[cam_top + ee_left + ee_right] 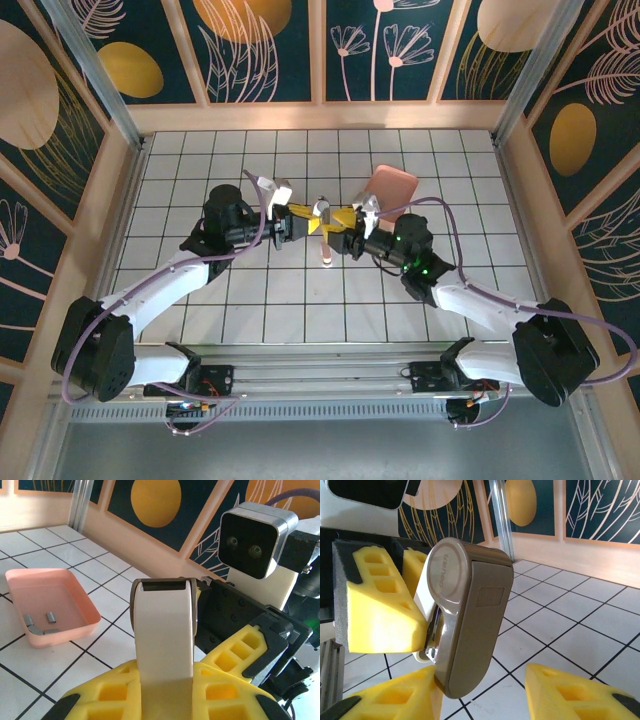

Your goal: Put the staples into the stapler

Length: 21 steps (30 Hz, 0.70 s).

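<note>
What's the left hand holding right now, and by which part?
The stapler, pinched across its white body between the left hand's fingers; its far end sticks out free.

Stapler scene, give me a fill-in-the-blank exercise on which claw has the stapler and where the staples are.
1. The left claw clamps the pinkish-grey-and-white mini stapler; the right claw stands ___ at its lower end.
2. The silver-grey staple strips lie ___ the salmon-pink square tray.
3. Seen from above, that tray sits on the ___ arm's side.
Missing words: open; inside; right.
</note>
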Tool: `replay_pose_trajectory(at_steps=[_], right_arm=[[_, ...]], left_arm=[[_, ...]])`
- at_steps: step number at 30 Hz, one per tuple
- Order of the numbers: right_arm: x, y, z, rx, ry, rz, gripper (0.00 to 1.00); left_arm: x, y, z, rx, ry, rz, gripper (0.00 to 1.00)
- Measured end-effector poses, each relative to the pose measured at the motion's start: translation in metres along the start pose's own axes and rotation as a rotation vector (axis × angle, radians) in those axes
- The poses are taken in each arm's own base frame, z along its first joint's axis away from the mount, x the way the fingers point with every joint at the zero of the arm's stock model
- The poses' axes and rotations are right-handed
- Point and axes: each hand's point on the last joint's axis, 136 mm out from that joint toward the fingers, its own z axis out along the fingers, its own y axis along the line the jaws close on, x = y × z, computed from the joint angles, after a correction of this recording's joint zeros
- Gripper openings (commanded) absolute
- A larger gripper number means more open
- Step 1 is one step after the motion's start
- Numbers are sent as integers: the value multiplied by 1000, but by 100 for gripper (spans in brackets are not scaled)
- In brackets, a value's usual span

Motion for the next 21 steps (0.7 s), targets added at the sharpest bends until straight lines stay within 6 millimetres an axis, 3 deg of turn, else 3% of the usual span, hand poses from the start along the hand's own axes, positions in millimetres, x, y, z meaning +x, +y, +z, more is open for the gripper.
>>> replay_pose_trajectory(at_steps=[5,8,21], right_arm=[[-16,-45,-16,169,-47,20,42],[-21,-57,-20,212,-60,21,43],[-49,-72,-30,204,-145,64,52]], left_arm=[[4,1,-2,-1,18,-14,3],[9,-3,-1,22,37,-23,3],[20,-4,-2,49,18,-137,3]])
